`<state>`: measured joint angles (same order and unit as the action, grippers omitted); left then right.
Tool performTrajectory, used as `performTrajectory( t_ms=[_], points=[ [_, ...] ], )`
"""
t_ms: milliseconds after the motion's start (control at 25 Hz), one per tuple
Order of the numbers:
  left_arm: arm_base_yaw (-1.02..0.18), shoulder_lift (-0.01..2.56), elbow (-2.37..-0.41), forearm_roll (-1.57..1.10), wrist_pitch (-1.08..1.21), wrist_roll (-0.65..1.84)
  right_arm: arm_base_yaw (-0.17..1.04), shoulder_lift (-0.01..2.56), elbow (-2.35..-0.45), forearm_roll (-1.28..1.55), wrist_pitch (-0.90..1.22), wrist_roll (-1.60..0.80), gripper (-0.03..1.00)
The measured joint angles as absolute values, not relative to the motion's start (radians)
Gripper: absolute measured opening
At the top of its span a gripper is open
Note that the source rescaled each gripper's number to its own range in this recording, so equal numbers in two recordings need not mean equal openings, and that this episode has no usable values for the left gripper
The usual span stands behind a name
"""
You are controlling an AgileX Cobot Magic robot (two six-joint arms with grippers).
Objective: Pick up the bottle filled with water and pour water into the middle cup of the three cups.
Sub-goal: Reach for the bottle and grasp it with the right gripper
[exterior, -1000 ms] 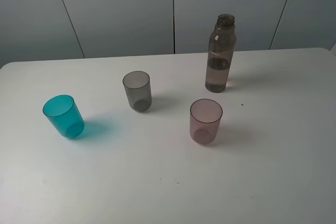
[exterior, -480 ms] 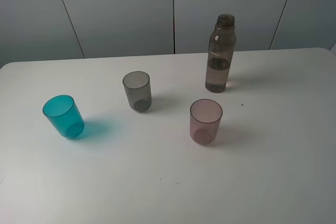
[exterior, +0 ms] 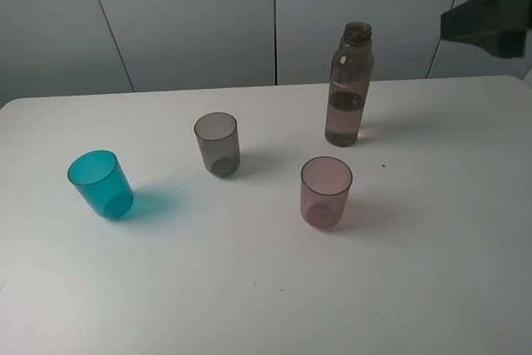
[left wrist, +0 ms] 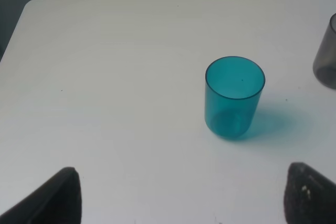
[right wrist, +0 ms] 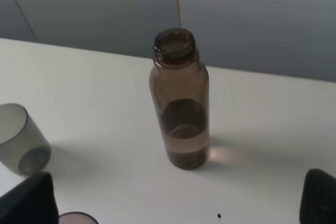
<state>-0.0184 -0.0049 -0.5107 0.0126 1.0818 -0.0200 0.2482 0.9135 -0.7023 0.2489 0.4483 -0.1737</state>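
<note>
my left claw [left wrist: 181, 198] spread wide, empty | my right claw [right wrist: 176, 200] spread wide, empty | bottle [exterior: 349, 89] upright at back of white table [exterior: 432, 272], apart from middle cup [exterior: 218, 145] | grey panelled wall [exterior: 191, 14] behind

We see a white worktop [exterior: 432, 288] carrying four pieces, all upright, mouths open and well apart. The middle cup [exterior: 218, 145], smoky grey, is our marker. Left of it and nearer the camera stands the teal cup [exterior: 100, 184]; right of it and nearer the camera, the pink-mauve cup [exterior: 326, 193]. Right of it and farther back we find the bottle [exterior: 347, 89], uncapped and partly filled with water. A tiny dark speck [exterior: 383, 165] marks the surface farther right of the middle cup.
</note>
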Motion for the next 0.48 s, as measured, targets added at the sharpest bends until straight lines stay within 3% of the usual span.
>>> performTrajectory(
  t_ms=[480],
  points=[
    [-0.018,-0.005,-0.511,0.013,1.082,-0.020,0.248,1.220,-0.626,0.220,0.100,-0.202,1.00]
  ],
)
